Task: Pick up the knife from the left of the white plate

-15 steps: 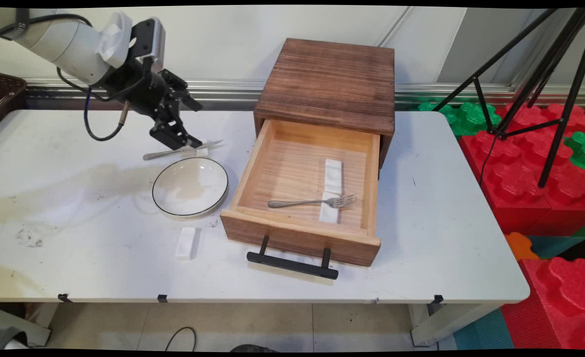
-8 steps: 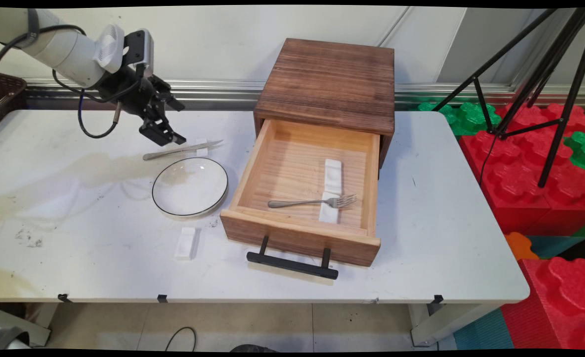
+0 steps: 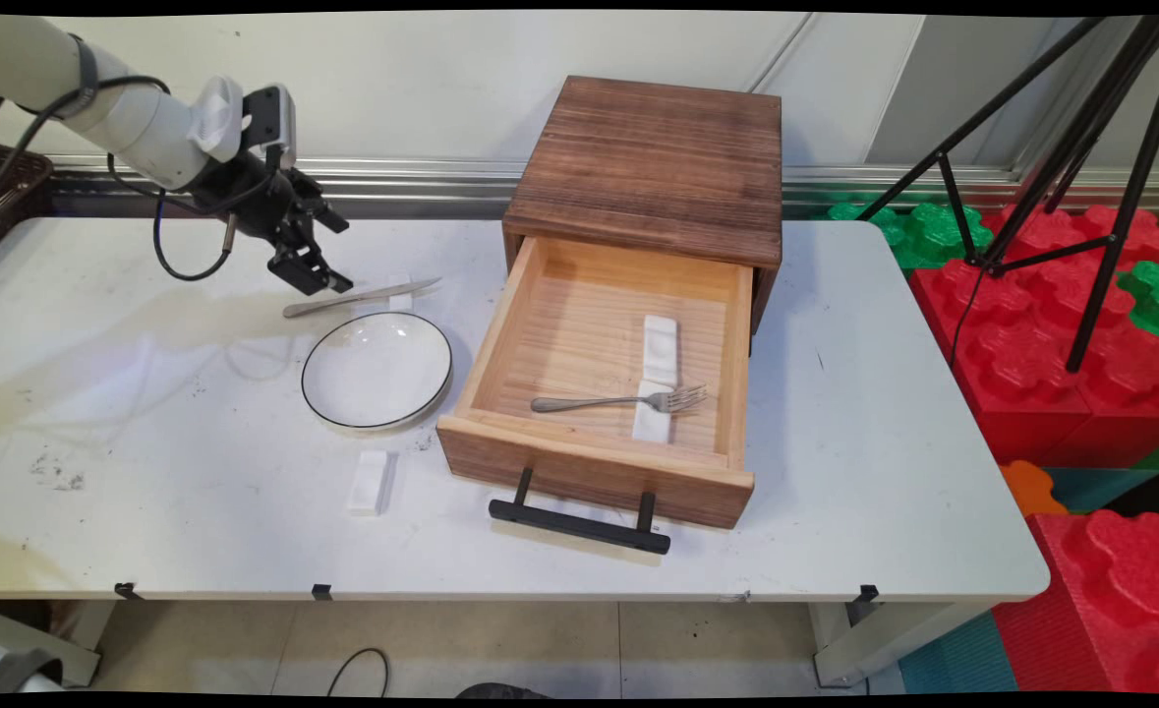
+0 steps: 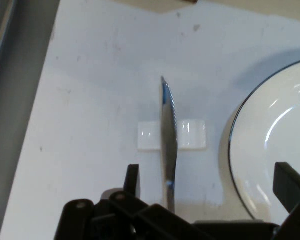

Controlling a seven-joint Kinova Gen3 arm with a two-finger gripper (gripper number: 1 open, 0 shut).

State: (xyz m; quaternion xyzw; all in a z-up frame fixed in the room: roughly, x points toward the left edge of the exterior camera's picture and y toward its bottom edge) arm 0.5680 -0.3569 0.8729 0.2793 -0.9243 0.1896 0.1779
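Now hand (image 3: 312,280) spread, empty, drawn back left from knife (image 3: 361,298); knife unmoved on rest (image 4: 171,135).

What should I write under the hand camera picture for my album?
Open gripper above a knife lying across a white rest, beside a white plate.

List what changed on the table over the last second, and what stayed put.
The claw drew back to the left in the main view, off the knife, and stands open above its handle end. The knife lies as before across its white rest, beside the plate. The open drawer with the fork, and the loose white rest in front, did not move.
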